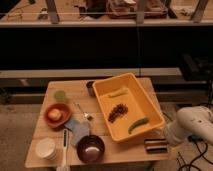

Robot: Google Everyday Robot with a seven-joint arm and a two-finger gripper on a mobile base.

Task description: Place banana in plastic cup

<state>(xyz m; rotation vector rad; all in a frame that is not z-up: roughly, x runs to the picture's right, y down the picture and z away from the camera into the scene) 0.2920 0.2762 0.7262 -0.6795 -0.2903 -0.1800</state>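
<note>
The banana (118, 92), small and pale yellow, lies in the far part of the yellow bin (150, 97) on the wooden table. The plastic cup (60, 95), pale green and short, stands at the table's far left, well apart from the bin. My white arm (192, 125) reaches in from the right. Its dark gripper (156, 145) sits low at the table's front right corner, just in front of the bin, far from both banana and cup.
The bin also holds a dark brown cluster (117, 112) and a green pod (137, 124). A dark metal cup (90, 87) stands by the bin's far left corner. An orange plate (56, 115), blue cloth (77, 129), spoon (84, 112), dark bowl (91, 148), white tub (46, 148) and knife (64, 145) fill the left side.
</note>
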